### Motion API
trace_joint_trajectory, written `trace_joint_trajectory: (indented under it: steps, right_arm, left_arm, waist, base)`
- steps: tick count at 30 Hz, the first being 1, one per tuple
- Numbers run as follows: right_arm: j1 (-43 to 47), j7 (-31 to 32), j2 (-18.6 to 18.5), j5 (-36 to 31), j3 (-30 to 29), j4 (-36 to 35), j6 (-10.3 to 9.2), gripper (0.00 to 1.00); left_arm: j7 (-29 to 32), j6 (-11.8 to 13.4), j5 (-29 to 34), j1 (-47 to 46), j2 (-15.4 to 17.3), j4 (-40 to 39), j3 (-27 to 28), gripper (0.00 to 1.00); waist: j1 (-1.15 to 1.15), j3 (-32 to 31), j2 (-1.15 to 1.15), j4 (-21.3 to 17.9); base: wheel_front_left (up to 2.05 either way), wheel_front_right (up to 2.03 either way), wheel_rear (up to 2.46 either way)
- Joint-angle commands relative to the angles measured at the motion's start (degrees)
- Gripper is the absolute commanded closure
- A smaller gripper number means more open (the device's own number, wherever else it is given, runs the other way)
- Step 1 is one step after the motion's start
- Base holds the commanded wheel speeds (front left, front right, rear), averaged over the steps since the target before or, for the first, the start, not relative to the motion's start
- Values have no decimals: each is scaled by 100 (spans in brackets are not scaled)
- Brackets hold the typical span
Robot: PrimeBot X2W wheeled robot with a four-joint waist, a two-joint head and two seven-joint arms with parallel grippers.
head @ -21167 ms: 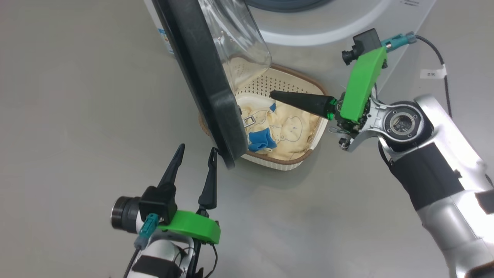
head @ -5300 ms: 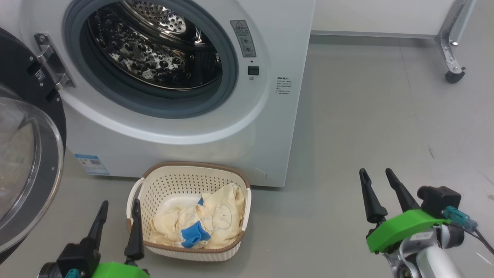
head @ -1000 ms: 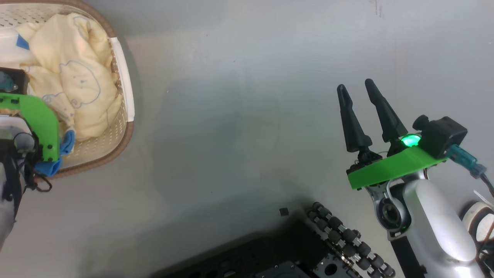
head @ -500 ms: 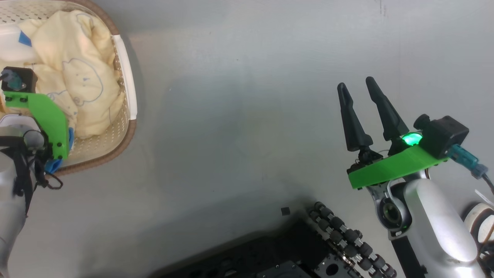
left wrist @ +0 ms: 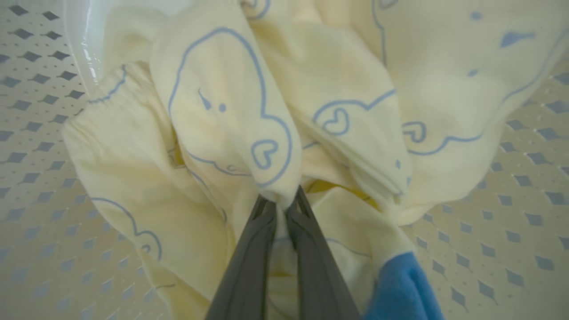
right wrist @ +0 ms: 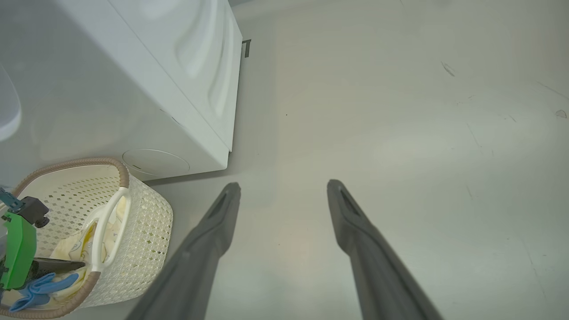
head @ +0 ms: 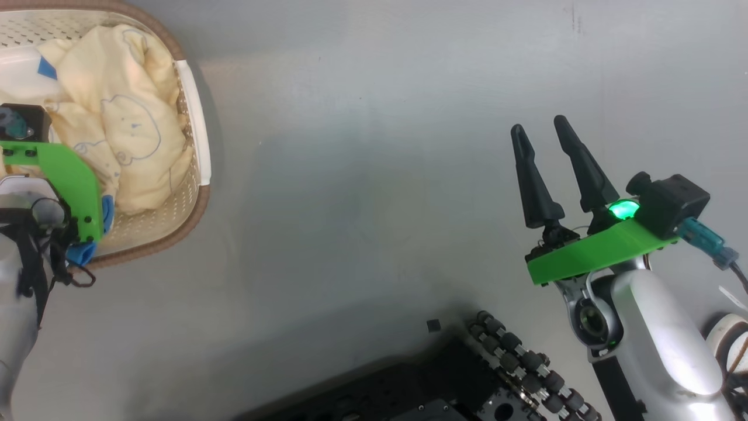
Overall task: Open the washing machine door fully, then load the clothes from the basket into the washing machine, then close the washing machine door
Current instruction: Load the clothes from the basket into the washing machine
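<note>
The washing machine (right wrist: pixel 98 84) stands just behind the basket (right wrist: pixel 146 231), keeping the carry short. The clothes (left wrist: pixel 213 115) lie bunched in the basket, where the left claw (left wrist: pixel 281 205) pinches a cream fold, ready to lift. The right claw (head: pixel 539 127) hangs spread and empty, out of the way.
</note>
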Motion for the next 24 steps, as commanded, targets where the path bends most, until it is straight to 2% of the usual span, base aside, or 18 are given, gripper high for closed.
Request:
trace_joint_trajectory:
  steps: [1,10,24]
  right_arm:
    - [162,-54,-7,7,90,-98,2,0]
    - [-18,-54,-7,-31,107,-50,2,0]
    - [-8,-55,-7,-398,-70,168,2,0]
  left_arm:
    - [-52,3,-58,-18,184,-13,79,100]
    - [-412,3,-172,146,126,-83,-2,100]
    - [-1337,3,-435,643,-64,-388,-133,100]
  waist:
    - [0,-11,0,-5]
    - [0,-237,0,30]
    - [0,-1005,0,622]
  base:
    - [0,0,0]
    - [0,0,0]
    - [0,0,0]
